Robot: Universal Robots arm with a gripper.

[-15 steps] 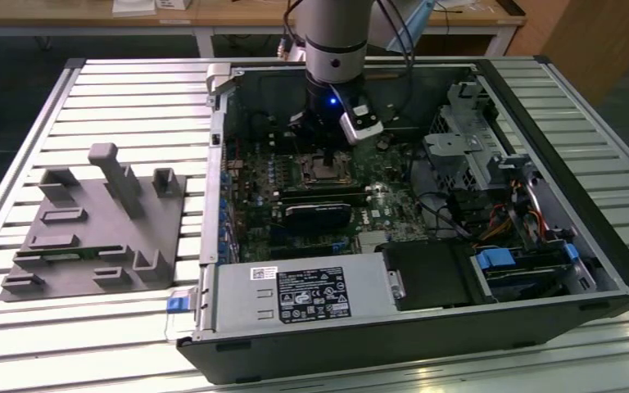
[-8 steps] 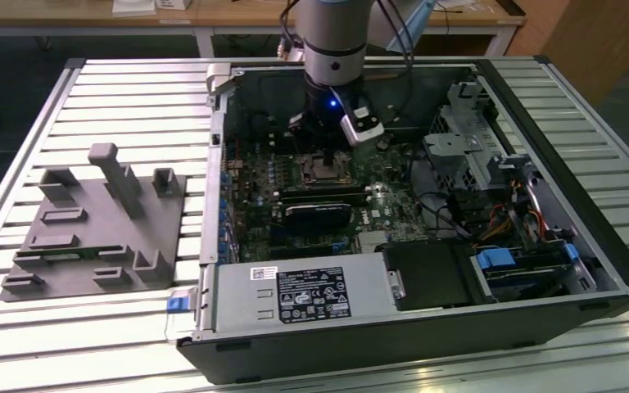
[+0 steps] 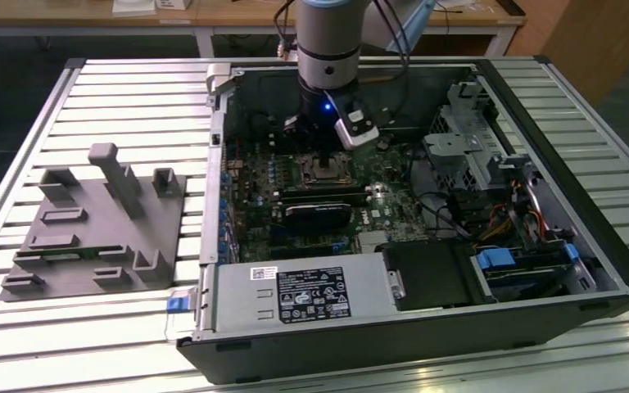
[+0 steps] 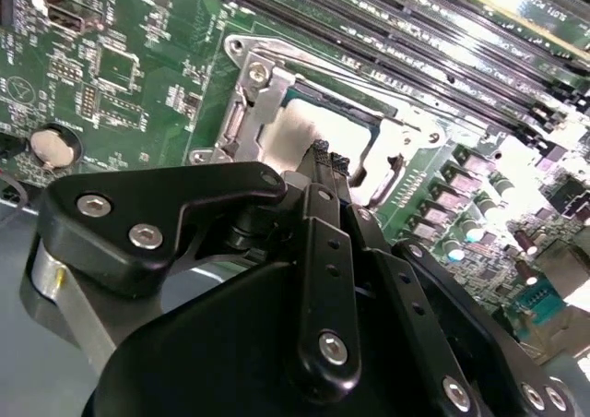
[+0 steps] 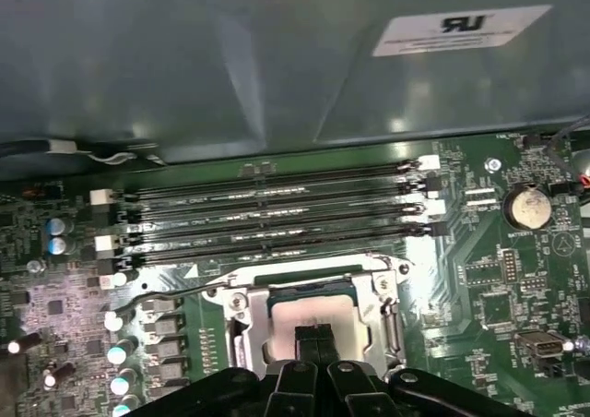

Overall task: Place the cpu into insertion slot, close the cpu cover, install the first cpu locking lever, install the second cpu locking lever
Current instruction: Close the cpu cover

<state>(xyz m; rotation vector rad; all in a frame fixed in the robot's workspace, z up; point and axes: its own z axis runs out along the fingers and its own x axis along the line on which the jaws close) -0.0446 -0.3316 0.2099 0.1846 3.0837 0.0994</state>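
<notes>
My black gripper (image 5: 318, 336) has its fingers pressed together, holding nothing. I see a white printed label (image 5: 456, 29) on the grey case wall (image 5: 230, 76). On the green motherboard (image 5: 516, 288), the silver-rimmed insertion slot (image 3: 323, 169) holds the pale silver square cpu (image 5: 309, 314), framed by the thin metal cpu cover (image 5: 387, 320). The fingertips are right at the chip.

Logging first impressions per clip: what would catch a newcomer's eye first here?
The robot arm standing upright inside the open computer case, at the exterior view's centre. In both wrist views its shut gripper sits right over the pale cpu in the metal-framed insertion slot.
</notes>
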